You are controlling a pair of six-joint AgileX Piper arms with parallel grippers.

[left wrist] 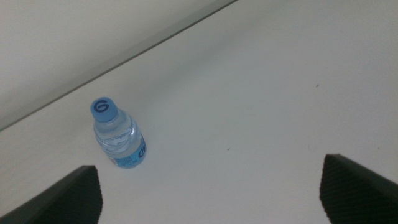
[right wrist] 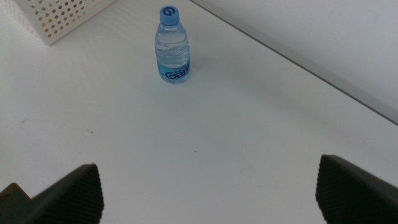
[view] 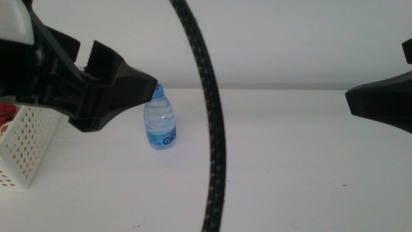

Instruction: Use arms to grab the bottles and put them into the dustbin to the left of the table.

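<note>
A thick black braided cable (view: pixel 212 129) arcs down the middle view closest to the lens, crossing the picture from top to bottom in front of everything else. Behind it, the left gripper (view: pixel 138 84) reaches in from the left side, its tip close to the blue cap of a small clear water bottle (view: pixel 159 121), though this view cannot settle whether it touches. The left wrist view shows that gripper (left wrist: pixel 210 190) with jaws spread wide and nothing between them, the water bottle (left wrist: pixel 118 137) standing well off from both, near the far edge of the white table (left wrist: pixel 261 112). The bottle is upright on the tabletop, with a blue label around its lower body. To its left, at the picture's edge, sits the white perforated dustbin (view: pixel 29 145), with something red visible over its rim. The right gripper (view: pixel 380 103) hangs at the right side, well apart from the bottle; its own view shows it (right wrist: pixel 210 190) likewise spread open and empty, with the bottle (right wrist: pixel 171 46) and a corner of the dustbin (right wrist: pixel 59 17) beyond.
</note>
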